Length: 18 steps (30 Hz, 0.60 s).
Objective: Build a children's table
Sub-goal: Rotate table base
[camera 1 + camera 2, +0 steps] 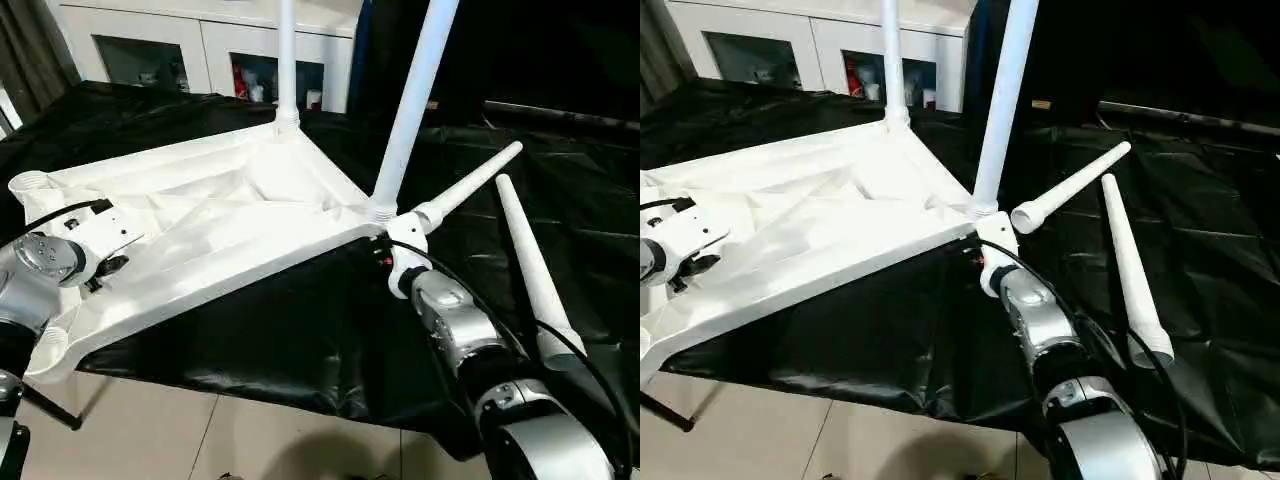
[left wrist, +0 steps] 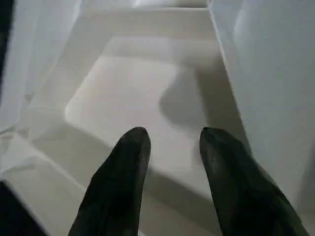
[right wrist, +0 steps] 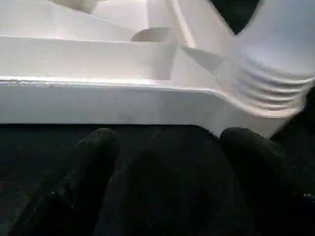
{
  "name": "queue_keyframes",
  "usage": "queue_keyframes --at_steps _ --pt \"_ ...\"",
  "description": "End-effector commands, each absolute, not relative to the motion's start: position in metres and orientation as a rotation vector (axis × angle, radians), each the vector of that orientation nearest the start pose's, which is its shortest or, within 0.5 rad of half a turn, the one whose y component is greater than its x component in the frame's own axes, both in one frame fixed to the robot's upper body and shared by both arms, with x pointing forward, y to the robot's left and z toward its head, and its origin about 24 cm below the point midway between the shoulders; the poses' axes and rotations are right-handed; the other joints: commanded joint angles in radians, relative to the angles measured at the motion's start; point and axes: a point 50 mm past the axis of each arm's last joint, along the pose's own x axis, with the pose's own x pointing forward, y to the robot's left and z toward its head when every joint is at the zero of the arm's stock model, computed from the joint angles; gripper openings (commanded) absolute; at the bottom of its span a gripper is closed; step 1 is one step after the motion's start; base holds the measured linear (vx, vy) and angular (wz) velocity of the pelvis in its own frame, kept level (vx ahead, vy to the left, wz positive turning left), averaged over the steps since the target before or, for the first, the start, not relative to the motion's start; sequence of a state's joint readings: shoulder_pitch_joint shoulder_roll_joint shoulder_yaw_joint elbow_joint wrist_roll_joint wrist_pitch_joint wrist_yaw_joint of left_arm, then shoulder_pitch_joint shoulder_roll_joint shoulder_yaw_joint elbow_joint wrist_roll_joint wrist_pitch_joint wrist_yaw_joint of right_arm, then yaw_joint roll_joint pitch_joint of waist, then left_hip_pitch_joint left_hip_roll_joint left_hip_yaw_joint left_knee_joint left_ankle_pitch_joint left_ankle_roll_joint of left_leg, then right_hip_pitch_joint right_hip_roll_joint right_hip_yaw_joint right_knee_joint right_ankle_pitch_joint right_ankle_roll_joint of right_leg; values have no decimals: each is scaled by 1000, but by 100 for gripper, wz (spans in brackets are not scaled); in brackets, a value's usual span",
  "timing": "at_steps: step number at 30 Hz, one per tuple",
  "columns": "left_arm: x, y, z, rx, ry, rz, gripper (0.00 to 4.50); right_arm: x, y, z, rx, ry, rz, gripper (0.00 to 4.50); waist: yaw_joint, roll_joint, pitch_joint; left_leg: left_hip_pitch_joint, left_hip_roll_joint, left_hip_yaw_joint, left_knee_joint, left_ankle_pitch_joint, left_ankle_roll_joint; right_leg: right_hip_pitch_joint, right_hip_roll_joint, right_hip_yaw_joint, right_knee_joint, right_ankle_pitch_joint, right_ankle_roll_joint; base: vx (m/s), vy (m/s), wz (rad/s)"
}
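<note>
Table top (image 1: 220, 225) lying inverted mid-left of frame, two legs (image 1: 412, 105) standing; stiff, light, slick plastic, likely best gripped at rim. Left gripper (image 2: 170, 142) hovering half-open, empty; right gripper (image 3: 162, 147) gaping wide, holding nothing

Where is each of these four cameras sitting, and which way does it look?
Left eye view: on the head, looking down at the upturned table top, over both silver forearms.
Right eye view: beside it, same scene, shifted slightly.
Left wrist view: on the left wrist, along the left claw, open, at the ribbed underside.
Right wrist view: on the right wrist, along the right claw, open, at the table's edge.
Shared: both wrist views and both eyes see the table top.
</note>
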State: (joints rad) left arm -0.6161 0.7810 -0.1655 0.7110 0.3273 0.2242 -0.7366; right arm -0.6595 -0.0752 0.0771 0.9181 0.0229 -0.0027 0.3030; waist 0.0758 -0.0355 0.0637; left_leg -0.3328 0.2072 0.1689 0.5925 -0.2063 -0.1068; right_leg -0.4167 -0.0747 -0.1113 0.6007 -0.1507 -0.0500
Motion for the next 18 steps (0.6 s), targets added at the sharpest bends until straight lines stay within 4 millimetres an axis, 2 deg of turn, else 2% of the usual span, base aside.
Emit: queue_keyframes --at_steps 1,3,4,5,6,12,14,17,18 --pt "323 307 85 807 747 -458 202 350 -99 19 -146 336 482 385 -2 27 -73 -3 24 -7 -75 -193 -11 62 -77 66 -58 -241 -194 0 0 0" --pt "319 299 83 761 763 -540 202 347 -92 14 -159 371 512 385 0 25 -73 -3 27 -5 -75 -179 -11 61 -80 69 -52 -217 -210 0 0 0" --pt "318 298 83 757 765 -551 202 346 -90 13 -159 376 517 385 3 28 -73 0 26 -4 -75 -182 -10 60 -80 69 -53 -218 -211 0 0 0" --pt "317 295 84 745 767 -578 202 345 -88 11 -157 388 523 385 3 28 -74 -1 26 -4 -75 -179 -10 60 -79 70 -52 -210 -212 0 0 0" --pt "316 292 84 728 767 -606 202 344 -86 10 -154 399 525 385 4 23 -72 -1 27 -3 -77 -178 -10 60 -78 70 -52 -211 -207 0 0 0" --pt "311 288 87 726 783 -678 202 346 -77 11 -134 404 547 385 3 25 -70 1 27 -5 -79 -202 -15 59 -81 71 -60 -289 -177 0 0 0" --pt "306 285 87 721 790 -714 202 347 -74 12 -133 401 558 385 1 23 -70 0 29 -6 -79 -200 -18 59 -83 71 -58 -290 -179 0 0 0" --pt "301 280 88 704 785 -761 202 348 -71 14 -133 398 566 385 -3 23 -69 -1 27 -5 -79 -196 -16 60 -78 71 -57 -280 -179 0 0 0" --pt "299 273 88 687 770 -797 202 348 -69 15 -133 393 573 385 -5 16 -71 -3 30 -6 -80 -185 -17 62 -82 72 -51 -263 -185 0 0 0"
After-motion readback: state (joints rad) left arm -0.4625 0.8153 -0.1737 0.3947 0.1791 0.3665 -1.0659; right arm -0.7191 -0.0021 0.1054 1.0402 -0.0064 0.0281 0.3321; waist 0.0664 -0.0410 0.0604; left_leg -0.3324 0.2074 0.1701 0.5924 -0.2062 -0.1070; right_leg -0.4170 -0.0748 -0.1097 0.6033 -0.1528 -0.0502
